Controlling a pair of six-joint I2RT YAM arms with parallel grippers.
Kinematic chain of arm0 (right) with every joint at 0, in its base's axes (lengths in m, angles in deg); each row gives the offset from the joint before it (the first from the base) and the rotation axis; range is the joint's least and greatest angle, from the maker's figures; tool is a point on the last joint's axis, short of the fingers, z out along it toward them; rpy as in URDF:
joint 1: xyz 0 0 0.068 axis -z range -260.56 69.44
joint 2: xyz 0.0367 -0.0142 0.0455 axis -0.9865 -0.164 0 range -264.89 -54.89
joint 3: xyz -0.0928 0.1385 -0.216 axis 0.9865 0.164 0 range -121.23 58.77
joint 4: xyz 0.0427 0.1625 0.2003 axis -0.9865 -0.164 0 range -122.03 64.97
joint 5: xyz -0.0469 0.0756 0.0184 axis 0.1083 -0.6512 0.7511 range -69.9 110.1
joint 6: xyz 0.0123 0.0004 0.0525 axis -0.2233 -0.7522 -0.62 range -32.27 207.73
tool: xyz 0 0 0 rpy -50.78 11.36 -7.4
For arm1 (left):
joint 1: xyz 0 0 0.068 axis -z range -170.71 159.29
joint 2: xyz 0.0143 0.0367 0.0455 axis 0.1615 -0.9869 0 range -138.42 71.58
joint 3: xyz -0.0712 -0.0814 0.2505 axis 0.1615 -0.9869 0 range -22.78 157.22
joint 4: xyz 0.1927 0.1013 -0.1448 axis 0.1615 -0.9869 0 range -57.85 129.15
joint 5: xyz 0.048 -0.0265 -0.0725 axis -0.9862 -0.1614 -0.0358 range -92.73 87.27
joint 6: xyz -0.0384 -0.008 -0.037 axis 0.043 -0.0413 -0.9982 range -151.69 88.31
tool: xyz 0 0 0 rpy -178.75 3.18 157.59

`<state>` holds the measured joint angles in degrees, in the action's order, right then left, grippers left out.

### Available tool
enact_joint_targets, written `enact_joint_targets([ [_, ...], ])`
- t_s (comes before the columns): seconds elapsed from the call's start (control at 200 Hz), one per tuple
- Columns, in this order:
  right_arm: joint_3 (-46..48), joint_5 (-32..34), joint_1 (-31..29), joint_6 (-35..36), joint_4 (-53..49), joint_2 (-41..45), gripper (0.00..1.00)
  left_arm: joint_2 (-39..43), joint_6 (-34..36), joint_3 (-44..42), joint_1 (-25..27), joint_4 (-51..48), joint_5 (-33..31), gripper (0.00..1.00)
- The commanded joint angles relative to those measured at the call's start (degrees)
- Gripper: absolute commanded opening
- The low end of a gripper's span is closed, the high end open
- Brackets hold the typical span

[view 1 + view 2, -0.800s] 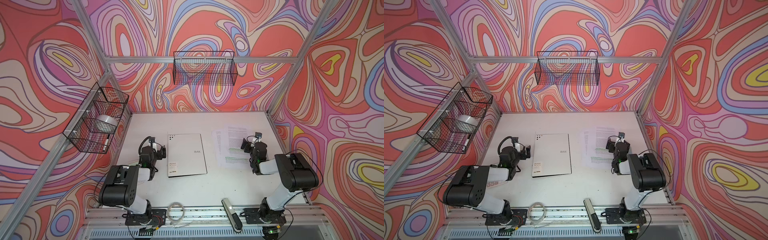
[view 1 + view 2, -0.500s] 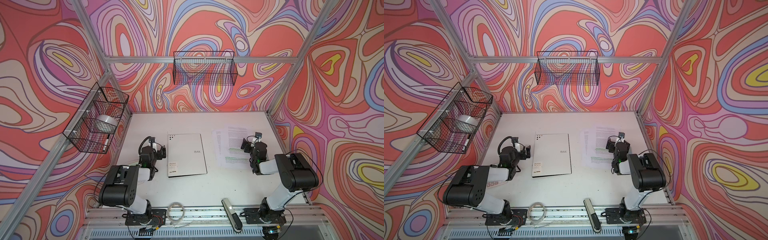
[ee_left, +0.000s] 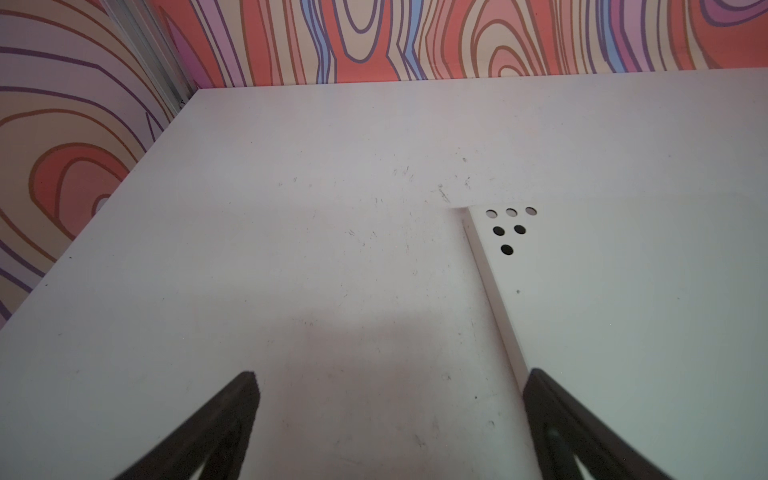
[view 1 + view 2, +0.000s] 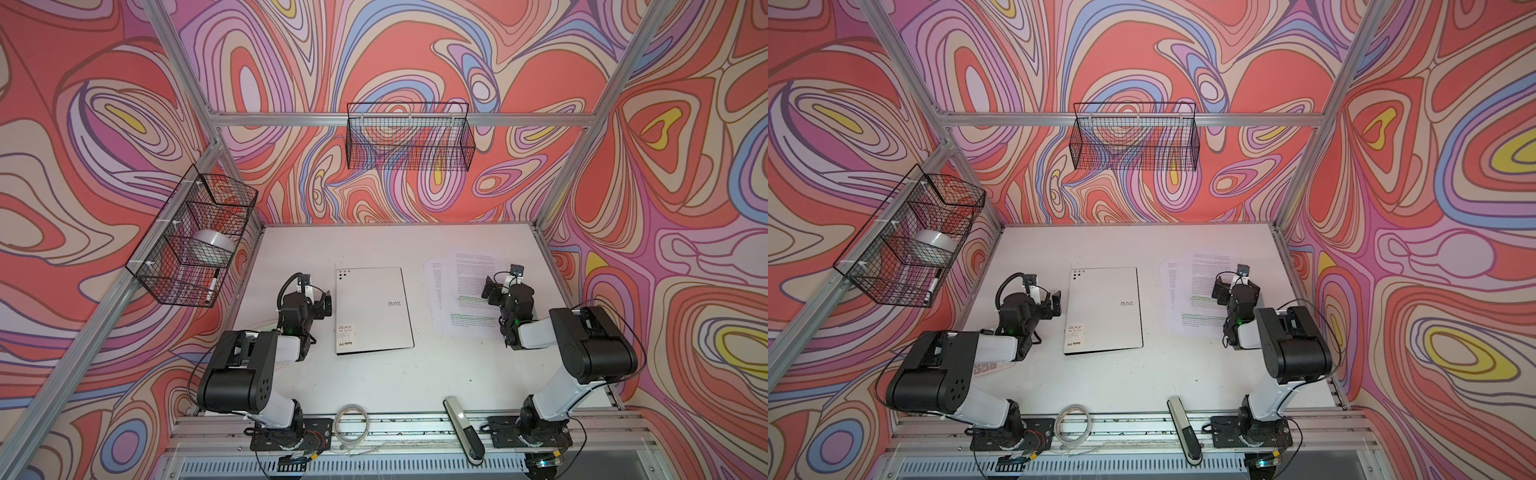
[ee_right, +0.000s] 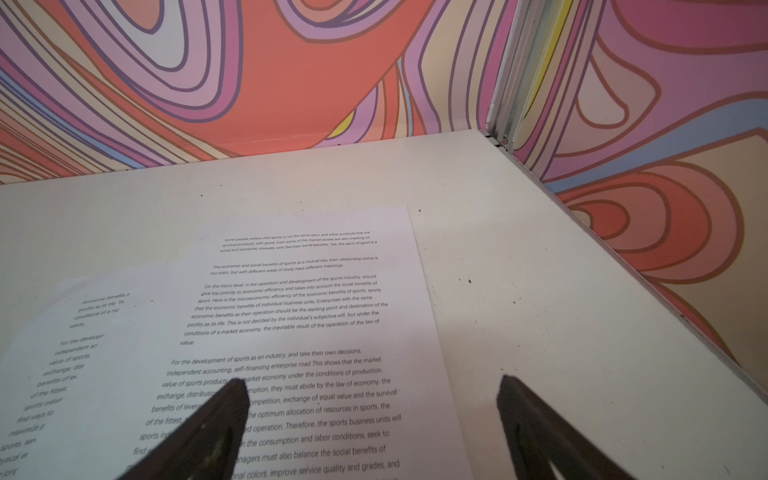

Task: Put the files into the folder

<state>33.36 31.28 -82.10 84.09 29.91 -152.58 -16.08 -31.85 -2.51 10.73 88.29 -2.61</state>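
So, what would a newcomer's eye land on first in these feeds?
First the loud swirled walls in red, pink and purple all around the white table. Then the closed grey folder lying mid-table, with the overlapping printed sheets to its right. The open right hand is poised over the sheets, and the open left hand is beside the folder's left edge.

The left arm [image 4: 245,365] and right arm [image 4: 594,353] sit folded low, reaching forward. The left end effector [image 3: 390,380] and right end effector [image 5: 374,384] are empty, jaws spread wide.
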Motion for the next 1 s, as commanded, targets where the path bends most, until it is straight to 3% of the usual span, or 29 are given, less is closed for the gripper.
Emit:
enact_joint_targets([
  [0.0,-0.9,0.7,0.2,0.6,1.4,-0.8,0.99,-0.6,0.7,1.0,-0.4,2.2,-0.3,1.0],
  [0.491,-0.8,0.6,0.2,0.6,1.5,-0.8,0.98,-0.5,0.9,1.3,-0.4,1.7,-0.4,1.0],
  [0.566,-0.8,5.0,0.2,-0.9,0.5,0.3,0.98,-0.4,1.1,1.1,-0.4,2.0,-0.2,1.0],
  [0.621,-0.3,4.7,0.2,-1.0,0.4,1.2,0.98,0.9,1.6,1.5,-0.3,0.2,0.8,1.0],
  [0.821,-0.2,5.0,-0.9,0.7,0.5,2.2,0.99,11.2,2.8,15.4,0.7,-29.1,-0.2,1.0],
  [0.997,-9.1,5.2,-1.0,-2.0,-22.3,15.1,0.99,11.2,3.0,36.7,1.8,-67.6,2.3,1.0],
])
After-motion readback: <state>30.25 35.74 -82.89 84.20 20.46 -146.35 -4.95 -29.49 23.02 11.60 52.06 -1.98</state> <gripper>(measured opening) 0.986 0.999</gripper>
